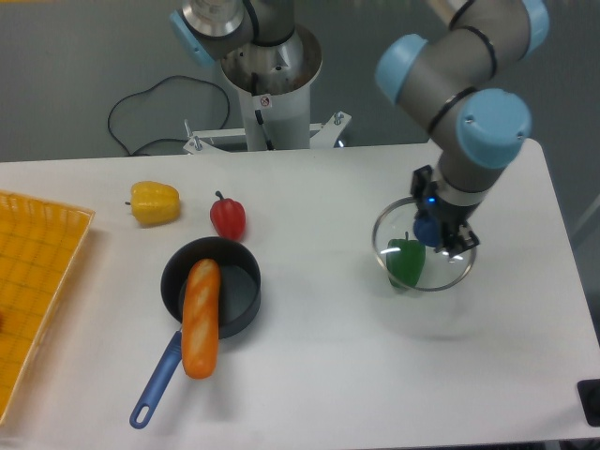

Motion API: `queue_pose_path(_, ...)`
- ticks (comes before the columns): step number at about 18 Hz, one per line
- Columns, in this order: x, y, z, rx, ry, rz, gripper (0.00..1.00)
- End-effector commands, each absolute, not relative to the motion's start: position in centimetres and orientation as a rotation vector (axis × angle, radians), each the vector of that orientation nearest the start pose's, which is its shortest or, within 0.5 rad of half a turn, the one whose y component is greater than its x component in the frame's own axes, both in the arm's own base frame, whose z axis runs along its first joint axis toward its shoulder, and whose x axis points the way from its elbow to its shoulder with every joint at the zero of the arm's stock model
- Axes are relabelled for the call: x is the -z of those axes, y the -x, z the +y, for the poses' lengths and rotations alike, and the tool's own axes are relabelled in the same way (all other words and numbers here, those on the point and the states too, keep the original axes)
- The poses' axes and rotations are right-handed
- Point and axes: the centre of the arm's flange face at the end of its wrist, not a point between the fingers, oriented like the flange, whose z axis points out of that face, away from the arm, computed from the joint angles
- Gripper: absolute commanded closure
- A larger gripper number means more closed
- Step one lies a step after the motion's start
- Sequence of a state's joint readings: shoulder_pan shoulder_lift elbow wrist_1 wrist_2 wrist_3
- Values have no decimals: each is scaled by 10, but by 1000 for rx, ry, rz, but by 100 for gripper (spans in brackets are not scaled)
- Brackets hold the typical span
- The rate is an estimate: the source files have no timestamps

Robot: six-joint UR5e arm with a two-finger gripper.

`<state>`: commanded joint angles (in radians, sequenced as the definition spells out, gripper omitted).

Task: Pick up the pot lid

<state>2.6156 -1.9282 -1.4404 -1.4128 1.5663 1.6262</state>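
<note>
Your claw is closed around the blue knob of the lid, with the clear glass hanging below it on the right half of the table. The far ends of the claw are small at this range, so the grip looks sound to me, but I can't make out how deeply the knob sits in it. From this view, the lid overlaps the green pepper, which shows through the glass. I judge the lid to be off the table and the grasp done, which puts you in the lifting or carrying part of the job, with the pick-up itself all but finished. For the next move, keep the squeeze steady and gain height before you go far sideways, since a low rim could catch the green pepper and roll it or twist the lid on its knob. Smooth glass on a single small hold is apt to swing, so go gently. Should you mean to head for the black pan over on the left, allow height for the baguette lying across its edge as well.
</note>
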Motion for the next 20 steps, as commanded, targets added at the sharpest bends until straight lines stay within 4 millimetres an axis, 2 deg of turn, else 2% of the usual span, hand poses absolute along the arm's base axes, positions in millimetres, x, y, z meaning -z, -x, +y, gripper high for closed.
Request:
queue_pose_path(4,-371,456,452,86,2954,867,54)
queue_pose_path(13,-372,440,477,29,2945,869,55)
queue_pose_path(20,-366,437,477,44,2949,872,55)
